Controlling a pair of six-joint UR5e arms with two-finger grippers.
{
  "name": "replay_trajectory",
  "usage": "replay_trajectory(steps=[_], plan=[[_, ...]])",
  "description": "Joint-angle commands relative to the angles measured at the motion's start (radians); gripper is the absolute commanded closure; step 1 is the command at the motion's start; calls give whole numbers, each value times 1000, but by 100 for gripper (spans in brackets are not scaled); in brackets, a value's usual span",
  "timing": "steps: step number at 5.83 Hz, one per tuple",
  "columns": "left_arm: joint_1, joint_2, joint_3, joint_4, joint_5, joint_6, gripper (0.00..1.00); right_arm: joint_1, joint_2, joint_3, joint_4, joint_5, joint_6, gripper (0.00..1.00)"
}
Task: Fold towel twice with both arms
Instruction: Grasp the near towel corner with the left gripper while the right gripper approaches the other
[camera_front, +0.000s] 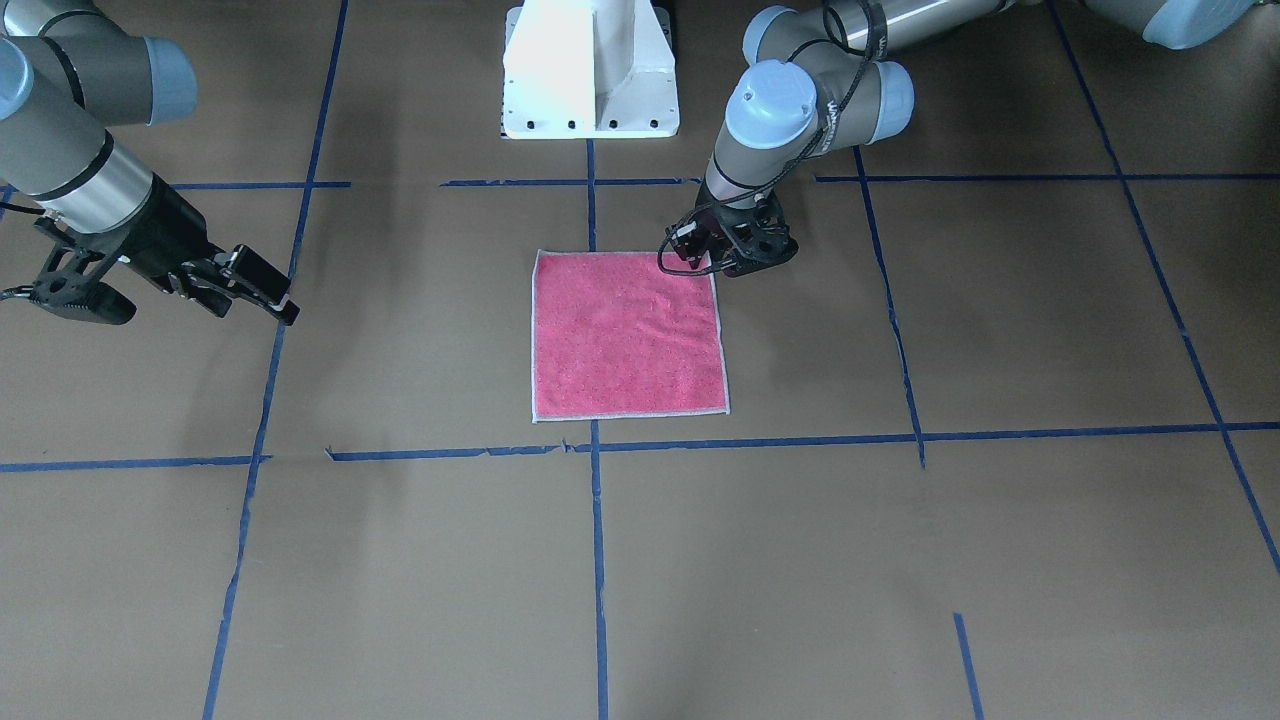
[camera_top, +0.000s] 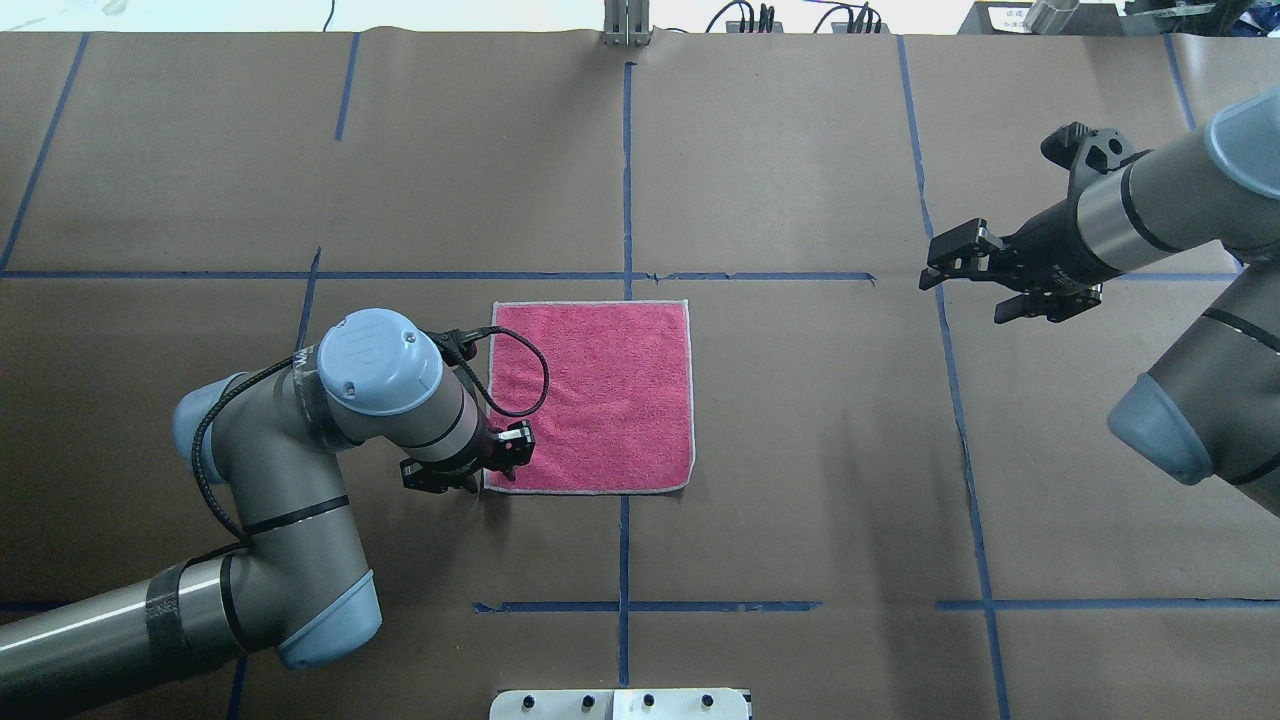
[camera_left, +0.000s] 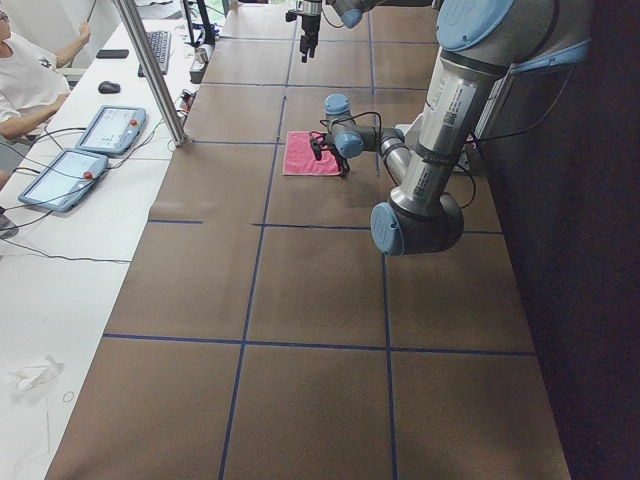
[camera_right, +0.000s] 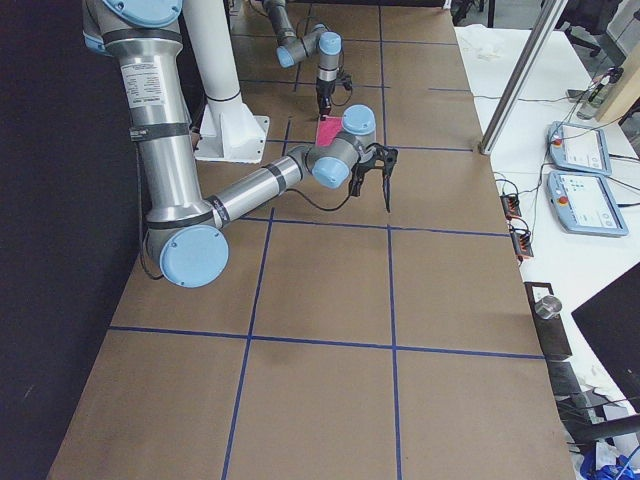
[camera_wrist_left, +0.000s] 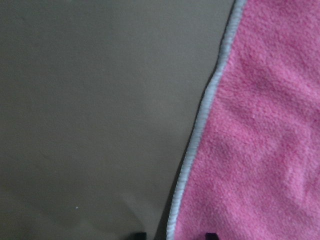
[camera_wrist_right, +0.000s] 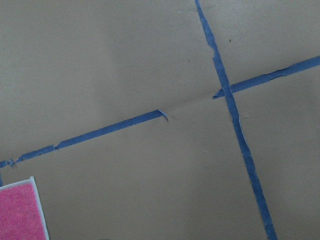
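Observation:
The towel (camera_front: 628, 340) lies flat on the table, pink side up, with its light grey edging showing all round; it also shows in the overhead view (camera_top: 600, 400). My left gripper (camera_top: 490, 480) is down at the towel's near left corner. In the left wrist view the towel's edge (camera_wrist_left: 200, 125) runs between two dark fingertips that stand apart, so the gripper is open. My right gripper (camera_top: 960, 295) hangs open and empty above the table, far to the right of the towel. A corner of the towel (camera_wrist_right: 17, 215) shows in the right wrist view.
The brown paper table top (camera_top: 800, 450) is marked with blue tape lines. The white pedestal base (camera_front: 590, 70) stands at the robot's side of the table. Operators' desks with tablets (camera_left: 70, 165) run along the far side.

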Motion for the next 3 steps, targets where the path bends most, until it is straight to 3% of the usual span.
replay_trajectory(steps=[1,3], plan=[[0,0,-1,1,-3,0,95,-1,0,2,0,-2,1,0],[0,-1,-21,6,-9,0,98,-86,52,8,0,-71,118,0]])
